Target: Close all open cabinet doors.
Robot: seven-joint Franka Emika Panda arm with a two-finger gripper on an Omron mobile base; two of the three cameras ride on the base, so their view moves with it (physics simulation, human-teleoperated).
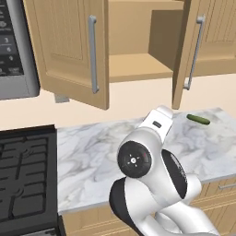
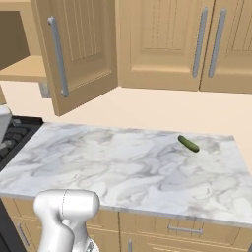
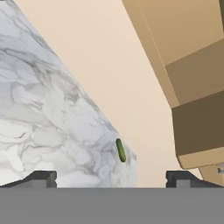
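Two wall-cabinet doors (image 1: 73,50) swung wide above the marble surface (image 1: 92,161), baring an empty shelf (image 1: 138,64) between them (neighbouring pair (image 2: 206,44) to the right shut flat). Small green pickle (image 2: 188,143) lying near the wall. Hand (image 3: 111,179) raised over the surface, fingertips (image 3: 41,178) spread wide, gripping nothing.

Arm raised above counter level. In left base view, big white elbow joint w/ dark round cap sits lower centre, upper link angling up-right to a white wrist segment. In right base view, white link rises at lower left. Gripper (image 3: 111,178) seen from hand view: two dark fingertips (image 3: 40,178) set wide apart, jaws open, nothing between them. Hand cam rolled hard sideways.
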